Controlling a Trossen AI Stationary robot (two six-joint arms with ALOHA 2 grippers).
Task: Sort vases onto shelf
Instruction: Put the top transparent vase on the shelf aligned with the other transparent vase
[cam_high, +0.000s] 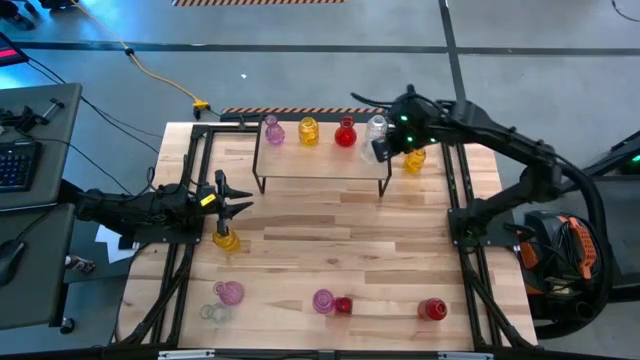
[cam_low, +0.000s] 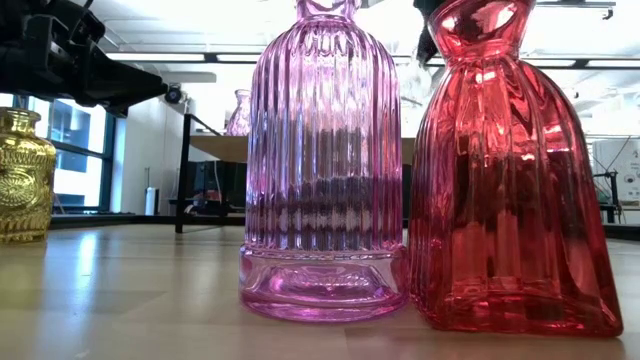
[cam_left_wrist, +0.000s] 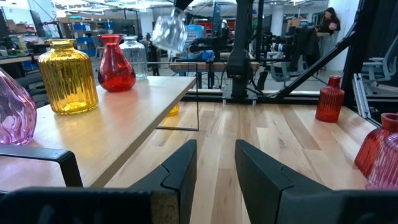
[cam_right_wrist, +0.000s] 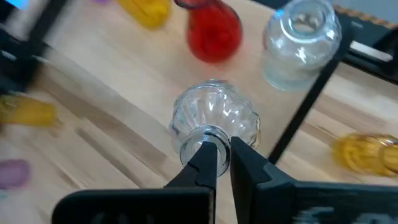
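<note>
- Vases are scattered over my tabletop (cam_high: 330, 235) and lined up on the shelf (cam_high: 320, 160) at its far side; I read them from left to right.
- My left pincer (cam_high: 238, 200) sits at the tabletop's left side, short of the shelf's left end. In the left wrist view its fingers (cam_left_wrist: 180, 171) stand a little apart with only bare wood between them, so it holds nothing.
- Just on the near side of that pincer stands a yellow vase (cam_high: 227, 239).
- Near the front left corner I see a pink vase (cam_high: 229, 293) with a clear vase (cam_high: 212, 312) beside it.
- On the shelf, from left to right: a pink shelf vase (cam_high: 273, 131), a yellow shelf vase (cam_high: 308, 131), a red shelf vase (cam_high: 345, 133) and a clear shelf vase (cam_high: 376, 127).
- At the front middle a ribbed pink vase (cam_low: 322, 160) and a small red vase (cam_low: 505, 170) stand side by side, filling the low view.
- My right pincer (cam_right_wrist: 222, 155) hangs over the shelf's right end, pressed together on the neck of a clear bulbous vase (cam_right_wrist: 216, 117). That vase is lifted and tilted, just beside the clear shelf vase.
- Off the shelf's right end stands another yellow vase (cam_high: 414, 159) on the tabletop.
- Towards the front right stands a red bottle vase (cam_high: 432, 309), well apart from the rest.
</note>
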